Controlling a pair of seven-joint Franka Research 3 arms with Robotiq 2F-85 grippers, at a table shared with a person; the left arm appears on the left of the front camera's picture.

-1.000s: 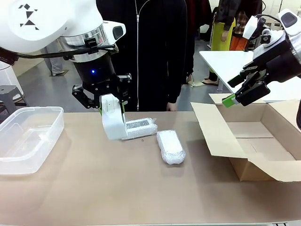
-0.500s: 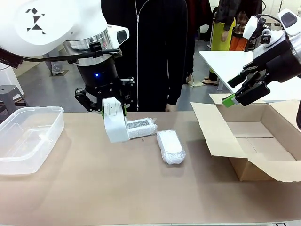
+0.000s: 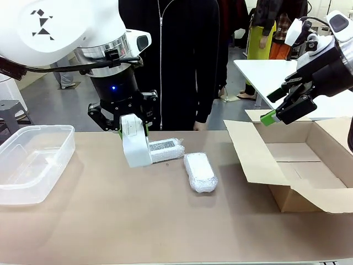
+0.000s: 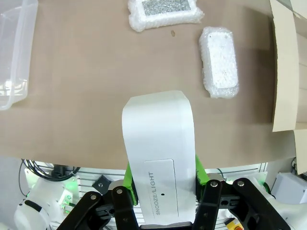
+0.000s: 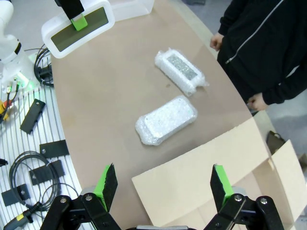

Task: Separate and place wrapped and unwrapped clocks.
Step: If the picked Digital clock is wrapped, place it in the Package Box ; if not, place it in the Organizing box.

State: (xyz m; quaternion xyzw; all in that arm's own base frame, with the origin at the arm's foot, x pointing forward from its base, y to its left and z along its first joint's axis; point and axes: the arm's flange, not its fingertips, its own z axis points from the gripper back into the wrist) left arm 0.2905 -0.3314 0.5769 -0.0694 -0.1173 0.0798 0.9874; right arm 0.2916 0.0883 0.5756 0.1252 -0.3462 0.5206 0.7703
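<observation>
Bare clock (image 3: 135,146) now slightly rightward — tight between left jaws; right jaws wide.

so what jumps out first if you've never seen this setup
The left gripper, shut on the bare white clock, holds it up off the table left of the middle. Right beside it lie two bubble-wrapped clocks, the far wrapped clock and the near wrapped clock. At the right, the right gripper hangs open above the open cardboard box.
</observation>
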